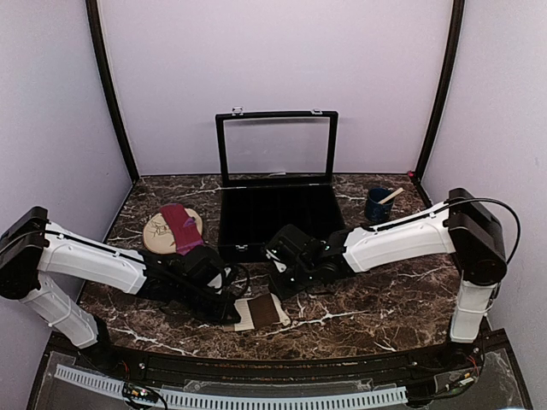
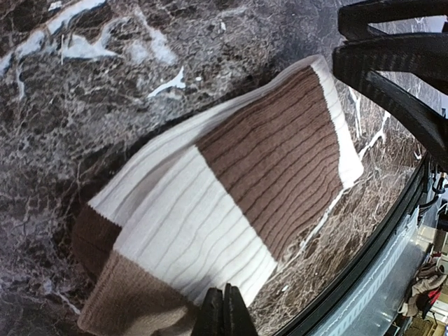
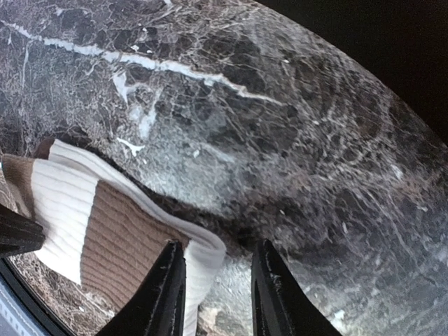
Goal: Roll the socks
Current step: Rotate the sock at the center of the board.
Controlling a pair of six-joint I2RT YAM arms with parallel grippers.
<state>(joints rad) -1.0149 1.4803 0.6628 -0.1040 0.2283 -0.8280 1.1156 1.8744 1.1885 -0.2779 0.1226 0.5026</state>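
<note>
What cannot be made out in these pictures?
- Left wrist view: whether the shut left gripper pinches the cream sock.
- Top view: the maroon sock's lower end, behind the left arm.
- Top view: the black case's inside, too dark.

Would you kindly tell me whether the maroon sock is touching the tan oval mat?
Touching. The top view shows the maroon sock lying directly across the tan mat, overlapping it with no gap visible between them.
</note>
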